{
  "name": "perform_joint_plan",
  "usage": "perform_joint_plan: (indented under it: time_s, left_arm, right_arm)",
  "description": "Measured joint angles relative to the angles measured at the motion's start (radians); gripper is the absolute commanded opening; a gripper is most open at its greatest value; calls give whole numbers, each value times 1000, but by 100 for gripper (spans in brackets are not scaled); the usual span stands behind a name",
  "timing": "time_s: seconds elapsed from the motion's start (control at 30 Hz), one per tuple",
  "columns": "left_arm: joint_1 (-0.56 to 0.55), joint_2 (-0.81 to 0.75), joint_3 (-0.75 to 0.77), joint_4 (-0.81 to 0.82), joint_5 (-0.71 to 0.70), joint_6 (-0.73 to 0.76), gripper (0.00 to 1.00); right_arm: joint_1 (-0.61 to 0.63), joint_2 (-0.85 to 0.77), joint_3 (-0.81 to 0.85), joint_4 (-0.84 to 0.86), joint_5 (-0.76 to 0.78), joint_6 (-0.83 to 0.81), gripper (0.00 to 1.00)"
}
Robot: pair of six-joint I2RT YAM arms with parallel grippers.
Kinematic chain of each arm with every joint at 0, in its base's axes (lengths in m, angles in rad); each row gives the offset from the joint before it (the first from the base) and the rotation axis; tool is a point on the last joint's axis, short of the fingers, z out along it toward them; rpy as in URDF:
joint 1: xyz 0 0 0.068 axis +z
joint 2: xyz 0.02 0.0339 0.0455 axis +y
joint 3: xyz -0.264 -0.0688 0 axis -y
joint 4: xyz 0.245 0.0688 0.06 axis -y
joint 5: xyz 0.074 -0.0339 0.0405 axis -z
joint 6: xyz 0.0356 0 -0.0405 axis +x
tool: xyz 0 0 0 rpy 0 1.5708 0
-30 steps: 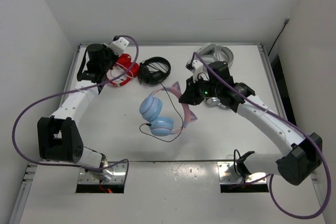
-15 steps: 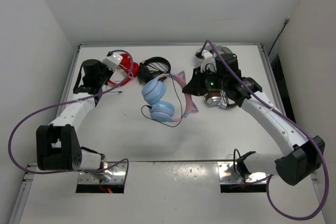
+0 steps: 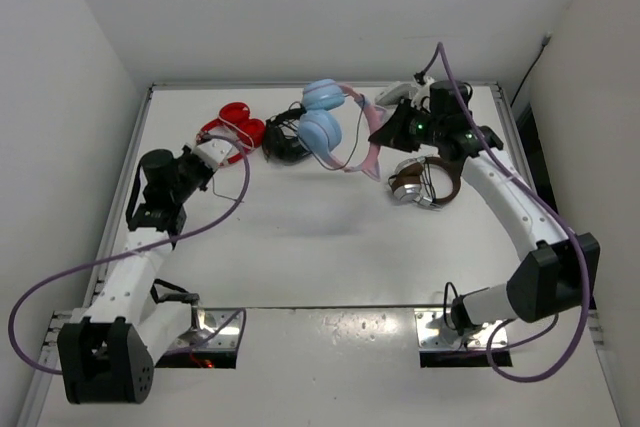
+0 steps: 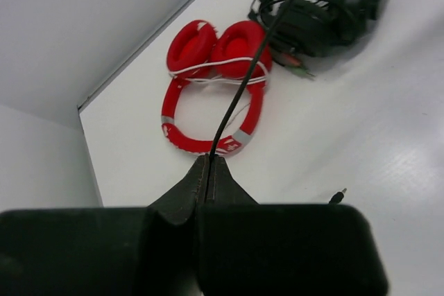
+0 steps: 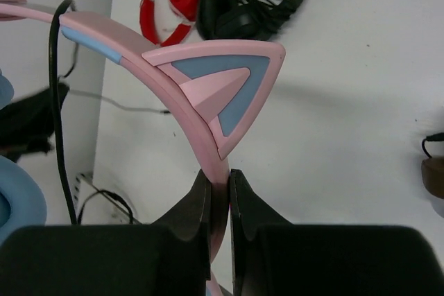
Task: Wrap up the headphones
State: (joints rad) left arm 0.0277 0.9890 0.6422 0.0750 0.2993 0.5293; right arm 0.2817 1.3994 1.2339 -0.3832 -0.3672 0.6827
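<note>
Both your grippers have hold of the light blue over-ear headphones [image 3: 320,128] with the thin pink cat-ear headband [image 5: 182,95].

Your right gripper [image 5: 218,178] has its jaws pinching that headband just under a cat ear, the cups hanging beyond the tips. Your left gripper [image 4: 209,161] has its jaws pressed together on the thin black cable [image 4: 239,88], which runs straight out over the red plastic headphones [image 4: 211,53] ahead.

The right tool [image 3: 386,134] clamps the blue-and-pink headphones [image 3: 320,130].
</note>
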Motion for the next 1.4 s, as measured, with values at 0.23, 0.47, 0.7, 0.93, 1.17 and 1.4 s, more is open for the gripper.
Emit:
perform_joint_plan:
  time_s: [0.23, 0.47, 0.7, 0.93, 1.17, 1.4]
  left_arm:
    - [-43, -169, -52, -137, 166, 101, 0]
    - [-127, -355, -90, -329, 324, 340, 0]
    - [-189, -434, -89, -494, 449, 603, 0]
    - [-302, -311, -39, -629, 483, 823, 0]
    - [-442, -209, 33, -681, 480, 957, 0]
    - [-586, -164, 151, -667, 487, 982, 0]
  right_arm:
    - [-57, 106, 64, -14, 64, 126, 0]
    - [-59, 167, 123, -18, 130, 178, 0]
    - [-60, 199, 123, -30, 147, 205, 0]
    - [-60, 252, 123, -32, 133, 253, 0]
    - [-58, 272, 125, -39, 164, 267, 0]
    - [-29, 290, 128, -39, 247, 252, 0]
